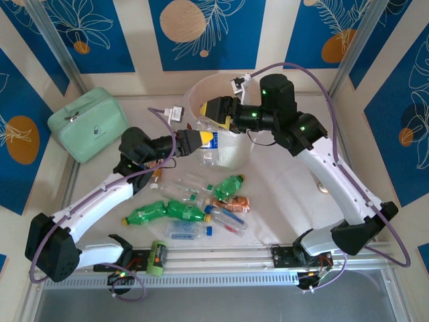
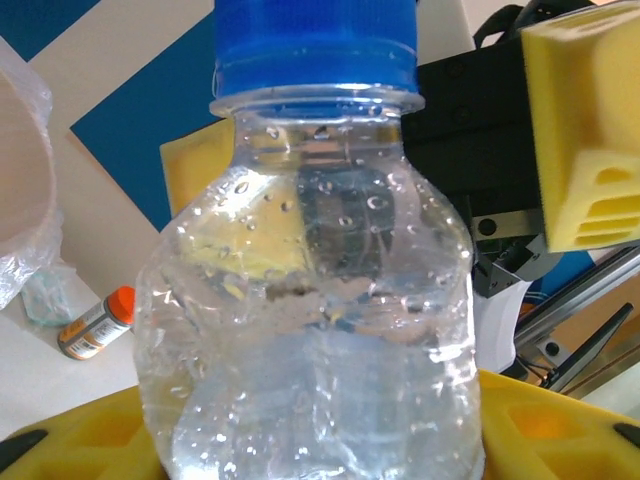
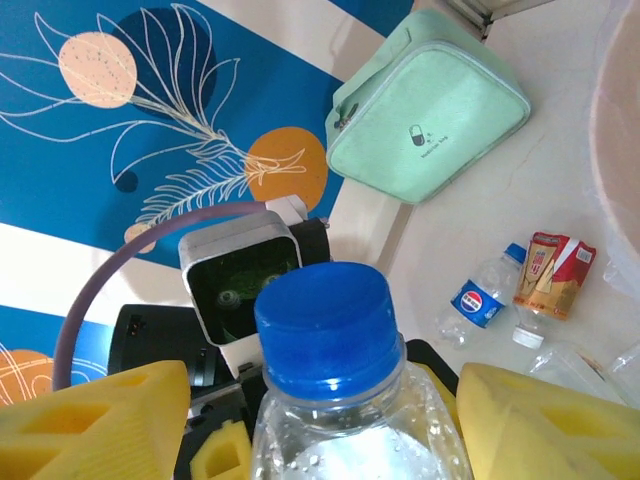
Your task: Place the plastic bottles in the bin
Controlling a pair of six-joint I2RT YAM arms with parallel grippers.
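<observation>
The left gripper (image 1: 200, 139) has its yellow pads (image 2: 520, 450) clamped on the lower body of a clear bottle (image 2: 320, 300). The bottle hangs off the table at the centre of the top view, against the near wall of the bin (image 1: 201, 90).

The right gripper (image 1: 221, 115) straddles the bottle's neck with its fingers apart. In the left wrist view a clear gap lies between the blue cap (image 2: 315, 45) and the right gripper's pad at upper right. The right wrist view looks straight onto the cap, with a pad low on each side; I cannot tell if they touch the bottle there. Behind the cap it shows the left arm's camera (image 3: 240, 275).

Below centre in the top view lie the other bottles (image 1: 186, 211): three green, one with a brown-orange label, and several clear ones too tangled to count. The right wrist view picks out two at right, one blue-labelled and one red-orange. The left wrist view shows an orange-capped container (image 2: 97, 325) at lower left, under the bin's liner (image 2: 25, 230).

There is one bin. One mint case (image 1: 87, 124) sits at upper left. One green and orange cylinder (image 1: 156, 258) sits at the bottom.
</observation>
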